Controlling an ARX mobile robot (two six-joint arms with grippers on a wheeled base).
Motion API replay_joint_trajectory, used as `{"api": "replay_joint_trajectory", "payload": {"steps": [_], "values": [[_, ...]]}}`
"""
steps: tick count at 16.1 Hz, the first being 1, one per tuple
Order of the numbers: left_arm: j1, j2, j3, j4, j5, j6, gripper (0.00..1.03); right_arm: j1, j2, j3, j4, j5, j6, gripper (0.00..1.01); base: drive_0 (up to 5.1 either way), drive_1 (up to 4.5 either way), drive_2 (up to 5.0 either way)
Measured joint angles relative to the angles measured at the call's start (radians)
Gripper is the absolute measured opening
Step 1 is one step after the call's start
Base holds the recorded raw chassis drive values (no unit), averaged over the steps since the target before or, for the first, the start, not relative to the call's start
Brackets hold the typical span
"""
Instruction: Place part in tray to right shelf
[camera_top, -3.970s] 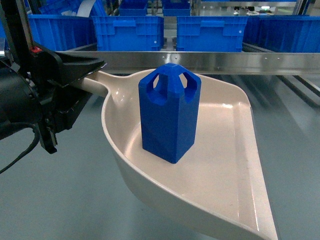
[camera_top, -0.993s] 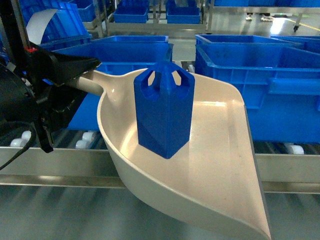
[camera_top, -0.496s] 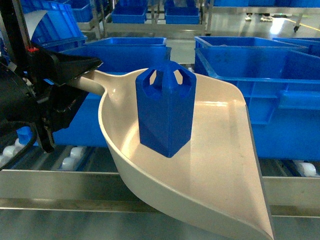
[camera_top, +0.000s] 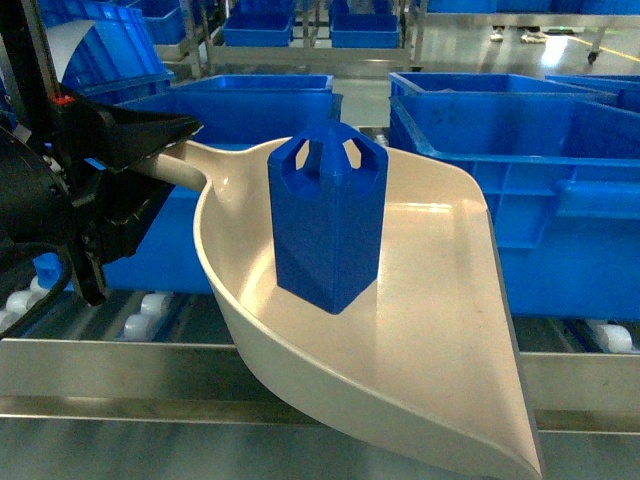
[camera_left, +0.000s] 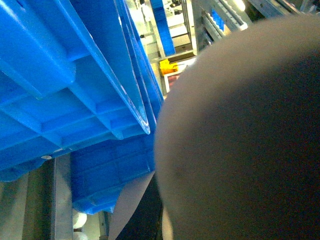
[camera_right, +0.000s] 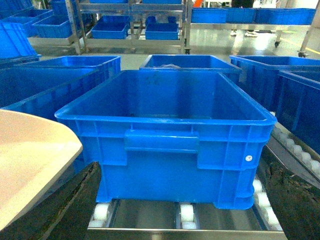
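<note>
The part (camera_top: 328, 225), a small bright-blue block with arched loops on top, stands upright in the cream tray (camera_top: 440, 340). My left gripper (camera_top: 183, 150), black, is shut on the tray's handle at the left of the head view. The tray hangs over the front rail (camera_top: 100, 368) of the right shelf. In the left wrist view the tray's underside (camera_left: 240, 140) fills most of the picture and hides the jaws. My right gripper (camera_right: 182, 167) is open, with its dark fingers (camera_right: 75, 210) wide apart before a blue crate (camera_right: 170, 145). The tray's edge (camera_right: 30, 155) shows at the left.
Large blue crates (camera_top: 520, 170) sit on the shelf's white rollers (camera_top: 145, 315) just behind the tray. More crates (camera_left: 60, 100) hang close on the left. Rollers (camera_right: 187, 212) and a steel rail lie under the crate in the right wrist view. Further racks with crates stand behind.
The head view has risen and closed in on the shelf: its rail was above the tray, now it is below. The part has kept its place in the tray. The left grip is unchanged.
</note>
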Motion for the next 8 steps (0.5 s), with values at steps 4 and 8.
{"api": "replay_joint_trajectory", "payload": {"steps": [4, 8], "values": [[0.0, 0.0, 0.0, 0.0, 0.0, 0.0, 0.16, 0.0, 0.0, 0.0, 0.0, 0.0, 0.0, 0.98, 0.0, 0.0, 0.0], [0.0, 0.0, 0.0, 0.0, 0.0, 0.0, 0.16, 0.0, 0.0, 0.0, 0.0, 0.0, 0.0, 0.98, 0.0, 0.0, 0.0]]}}
